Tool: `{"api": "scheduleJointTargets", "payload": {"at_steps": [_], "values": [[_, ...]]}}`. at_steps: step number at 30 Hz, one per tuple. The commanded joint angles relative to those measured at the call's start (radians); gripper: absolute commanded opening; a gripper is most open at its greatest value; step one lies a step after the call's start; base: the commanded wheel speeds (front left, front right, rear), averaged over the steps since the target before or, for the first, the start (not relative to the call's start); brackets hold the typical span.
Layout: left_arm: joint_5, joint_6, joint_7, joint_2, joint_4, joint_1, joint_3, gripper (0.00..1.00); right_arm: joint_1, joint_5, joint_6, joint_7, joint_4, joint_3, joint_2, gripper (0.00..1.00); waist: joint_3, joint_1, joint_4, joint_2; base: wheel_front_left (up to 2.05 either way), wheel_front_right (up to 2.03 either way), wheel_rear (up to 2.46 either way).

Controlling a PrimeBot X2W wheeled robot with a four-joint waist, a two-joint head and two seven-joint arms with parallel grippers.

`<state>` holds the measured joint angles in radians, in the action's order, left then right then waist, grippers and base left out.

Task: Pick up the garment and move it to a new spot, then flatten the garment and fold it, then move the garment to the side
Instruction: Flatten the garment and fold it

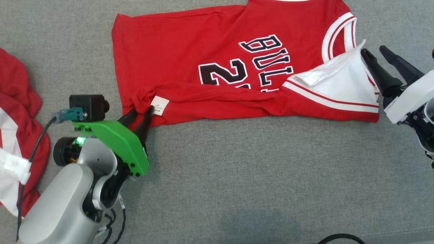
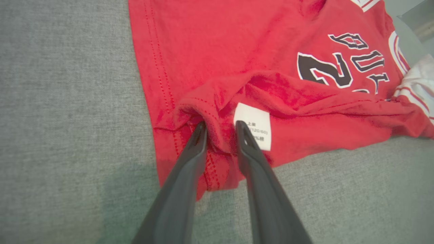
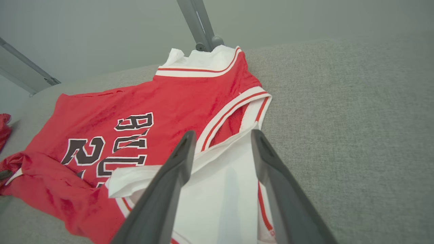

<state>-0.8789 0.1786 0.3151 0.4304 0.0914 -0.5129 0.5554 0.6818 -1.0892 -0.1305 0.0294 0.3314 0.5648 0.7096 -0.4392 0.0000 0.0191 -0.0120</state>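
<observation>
The garment (image 1: 176,51) is a red jersey with black lettering and white trim, spread on the grey padded surface with its near edge folded up over the front. My left gripper (image 1: 142,110) sits at its near left corner beside the white label (image 1: 159,105). In the left wrist view the left gripper (image 2: 221,125) has its fingers slightly apart, straddling a bunched ridge of the red hem (image 2: 217,101). My right gripper (image 1: 373,50) stands open at the garment's right end, just off the turned-back white sleeve (image 1: 342,78). In the right wrist view, the right gripper (image 3: 222,133) hovers over that white cloth (image 3: 220,189).
Another red and white garment (image 1: 17,112) lies crumpled at the left edge. A black cable (image 1: 339,237) loops at the bottom right. Grey metal bars (image 3: 200,23) stand beyond the far edge of the surface. Bare grey padding (image 1: 254,169) lies nearer than the garment.
</observation>
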Motion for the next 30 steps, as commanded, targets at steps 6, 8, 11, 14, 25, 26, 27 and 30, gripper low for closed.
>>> {"api": "scheduleJointTargets", "payload": {"at_steps": [6,8,11,14,25,26,27,30], "values": [[-0.03,0.067,-0.069,0.067,-0.201,0.219,-0.052,1.0,-0.117,0.087,0.0,0.102,-0.057,-0.006,0.085,1.0,0.102,0.0,0.023,0.012,0.0,0.0,0.0],[-0.036,0.085,-0.076,0.078,-0.223,0.25,-0.065,1.0,-0.148,0.092,0.0,0.098,-0.07,-0.016,0.098,1.0,0.106,0.0,0.022,0.012,0.0,0.0,0.0],[-0.035,0.125,-0.083,0.091,-0.251,0.303,-0.085,1.0,-0.235,0.111,0.0,0.062,-0.094,-0.051,0.118,1.0,0.101,0.0,0.025,0.012,0.0,0.0,0.0],[-0.046,0.141,-0.078,0.075,-0.237,0.295,-0.089,1.0,-0.295,0.131,0.0,0.011,-0.094,-0.093,0.093,1.0,0.086,0.0,0.026,0.012,0.0,0.0,0.0],[-0.032,0.112,-0.032,0.017,-0.039,0.128,-0.047,1.0,-0.309,0.21,0.0,-0.158,-0.093,-0.166,-0.078,1.0,0.029,0.0,0.024,0.012,0.0,0.0,0.0],[-0.034,0.109,-0.025,0.013,-0.024,0.123,-0.042,1.0,-0.308,0.212,0.0,-0.171,-0.092,-0.17,-0.089,1.0,0.027,0.0,0.023,0.012,0.0,0.0,0.0],[-0.029,0.106,-0.022,0.014,-0.009,0.116,-0.038,1.0,-0.307,0.212,0.0,-0.185,-0.089,-0.173,-0.099,1.0,0.025,0.0,0.022,0.012,0.0,0.0,0.0],[-0.022,0.104,-0.017,0.011,0.04,0.097,-0.031,1.0,-0.296,0.218,0.0,-0.226,-0.08,-0.179,-0.122,1.0,0.021,0.0,0.019,0.012,0.0,0.0,0.0]]}}
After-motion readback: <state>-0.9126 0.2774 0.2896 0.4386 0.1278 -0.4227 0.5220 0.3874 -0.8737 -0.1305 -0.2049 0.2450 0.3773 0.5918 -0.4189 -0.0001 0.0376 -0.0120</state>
